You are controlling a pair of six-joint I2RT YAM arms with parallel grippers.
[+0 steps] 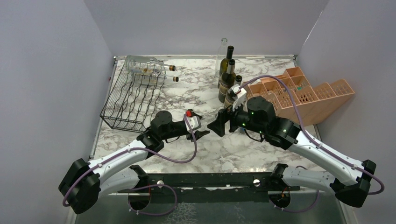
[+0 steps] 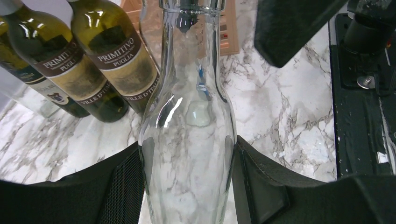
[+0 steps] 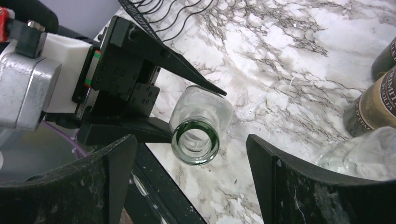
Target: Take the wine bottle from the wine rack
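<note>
Wine bottle (image 2: 187, 140) clamped in left gripper (image 1: 201, 126), right gripper (image 3: 191, 149) open, marble table (image 1: 201, 93), grey walls (image 1: 205, 23)

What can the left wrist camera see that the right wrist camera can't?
Only the left wrist camera: the words PRIMITIVO PUGLIA on the labels of the dark wine bottles.

Only the right wrist camera: the black wire wine rack, the left gripper seen from outside, and the round open mouth of the clear bottle it holds.

Both: that clear bottle, the marble table, and the dark wine bottles, though the right wrist view catches only their edges.
</note>
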